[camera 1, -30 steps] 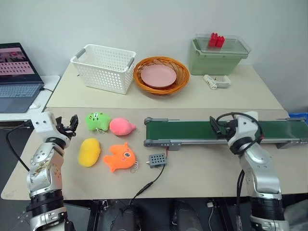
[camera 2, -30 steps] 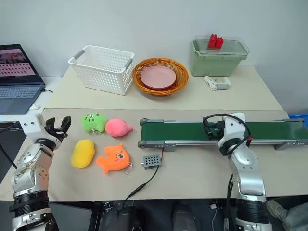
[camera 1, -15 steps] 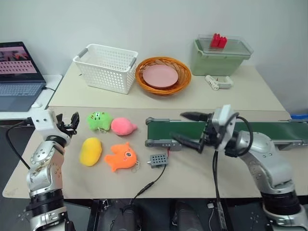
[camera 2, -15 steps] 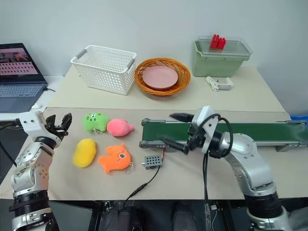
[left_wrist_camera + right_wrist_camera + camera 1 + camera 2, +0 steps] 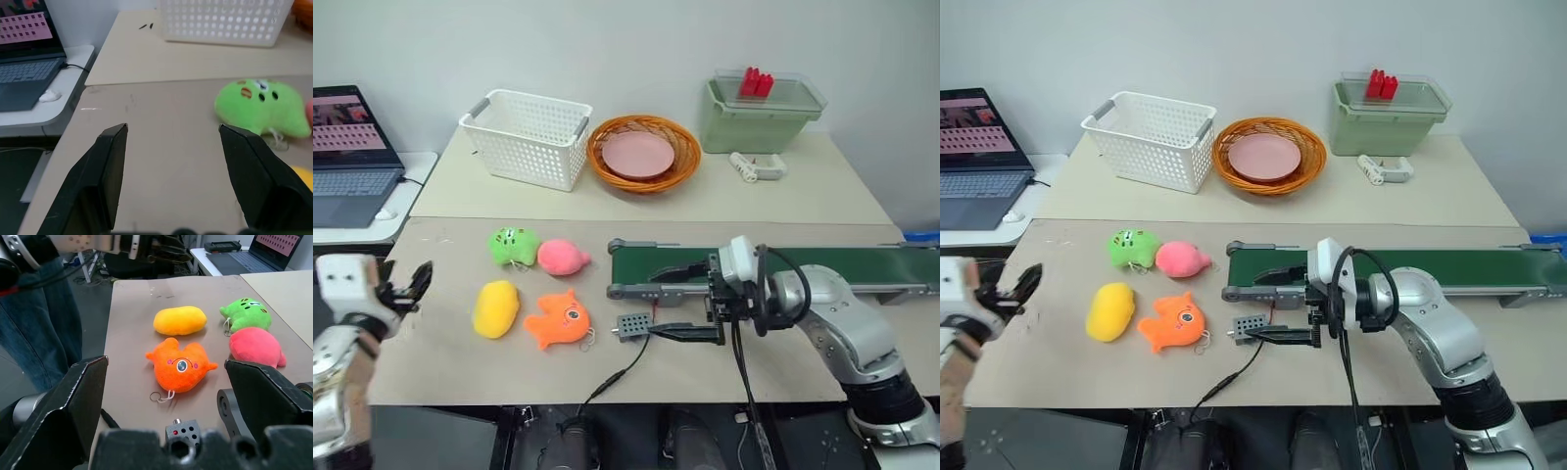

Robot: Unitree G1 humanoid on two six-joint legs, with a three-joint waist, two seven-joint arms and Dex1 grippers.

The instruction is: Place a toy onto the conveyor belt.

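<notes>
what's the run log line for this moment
stage: reach | right gripper: open, pointing at toys, empty | left gripper: open, empty | yellow toy: on table, untouched | conveyor belt: bare

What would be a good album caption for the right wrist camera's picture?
Open right gripper fingers frame four plush toys: yellow toy, orange fish, green plush, pink plush.

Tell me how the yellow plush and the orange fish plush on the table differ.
The yellow plush is a plain smooth oval; the orange fish plush has fins, an eye and a mouth. The orange fish plush trails a cord with a small ring; none shows on the yellow plush. The orange fish plush lies nearer the conveyor belt. Both lie loose on the table, untouched.
</notes>
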